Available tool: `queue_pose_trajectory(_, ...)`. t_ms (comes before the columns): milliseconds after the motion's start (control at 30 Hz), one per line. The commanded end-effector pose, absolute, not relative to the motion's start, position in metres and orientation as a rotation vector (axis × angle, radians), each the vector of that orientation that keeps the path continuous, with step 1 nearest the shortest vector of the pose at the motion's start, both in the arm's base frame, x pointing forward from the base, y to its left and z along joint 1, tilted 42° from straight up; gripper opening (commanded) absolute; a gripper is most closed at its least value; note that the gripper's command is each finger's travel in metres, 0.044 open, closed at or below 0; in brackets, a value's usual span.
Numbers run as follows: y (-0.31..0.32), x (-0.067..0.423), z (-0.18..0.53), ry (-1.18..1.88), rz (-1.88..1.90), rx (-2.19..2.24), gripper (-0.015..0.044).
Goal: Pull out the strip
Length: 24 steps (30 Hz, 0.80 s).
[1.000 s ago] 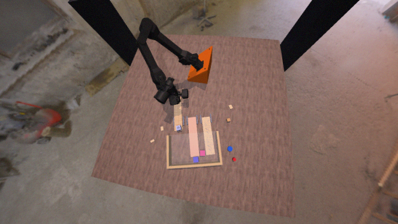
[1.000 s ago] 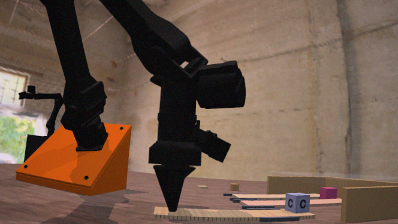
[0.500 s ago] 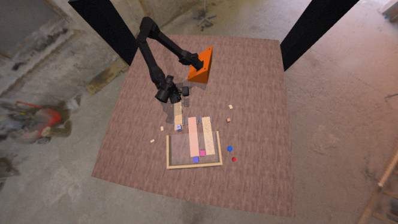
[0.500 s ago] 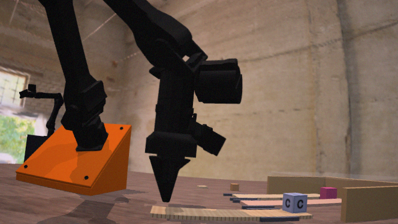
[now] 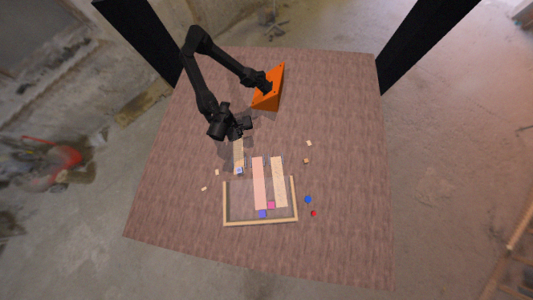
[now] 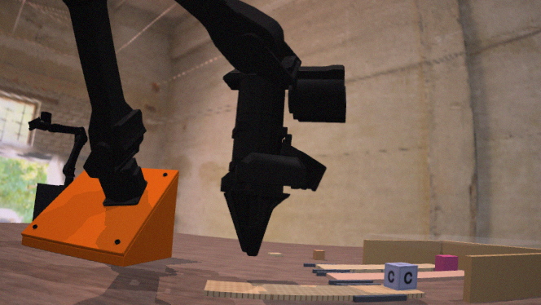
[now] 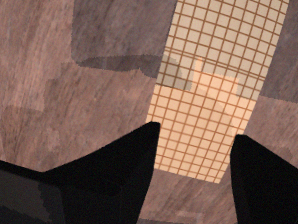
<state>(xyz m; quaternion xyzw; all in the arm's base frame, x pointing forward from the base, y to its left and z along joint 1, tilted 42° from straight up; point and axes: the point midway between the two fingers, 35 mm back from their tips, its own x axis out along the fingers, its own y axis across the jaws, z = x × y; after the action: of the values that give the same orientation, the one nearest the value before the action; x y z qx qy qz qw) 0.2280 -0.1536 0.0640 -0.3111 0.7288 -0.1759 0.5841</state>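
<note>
The labelled cube [image 5: 239, 170] [image 6: 401, 276], pale blue with the letter C, rests on one end of a gridded tan strip [image 5: 238, 154] [image 6: 293, 290] [image 7: 206, 90]. This strip lies outside the wooden tray [image 5: 261, 221] [image 6: 501, 277], closer to the arm's base. My gripper [image 5: 240, 127] [image 6: 250, 250] [image 7: 196, 139] is open and holds nothing. It hangs a little above the strip's other end, away from the cube. A pink strip [image 5: 258, 182] [image 6: 358, 276] and a second tan strip [image 5: 278, 180] [image 6: 350, 267] lie side by side, reaching into the tray.
A pink cube [image 5: 271, 204] [image 6: 446, 262] and a purple cube [image 5: 262, 213] sit in the tray. A blue ball [image 5: 307, 199] and a red ball [image 5: 313, 213] lie right of it. Small wooden blocks [image 5: 306, 160] [image 6: 318, 254] are scattered around. The arm's orange wedge base [image 5: 273, 90] [image 6: 98, 220] stands behind.
</note>
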Motion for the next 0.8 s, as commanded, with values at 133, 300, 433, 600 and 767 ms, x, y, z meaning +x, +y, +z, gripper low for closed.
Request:
queue_pose_trajectory(133,-0.150,0.256,0.060,1.709,-0.384,-0.757,0.0368)
queue_pose_trajectory(300,-0.148,0.270,0.058,1.708,-0.384,-0.756,0.0440)
queue_pose_trajectory(433,-0.146,0.282,0.056,1.708,-0.384,-0.756,0.0440)
queue_pose_trajectory(600,-0.145,0.296,0.055,1.707,-0.384,-0.756,0.0440)
queue_pose_trajectory(767,-0.143,0.311,0.053,1.706,-0.384,-0.755,0.0440)
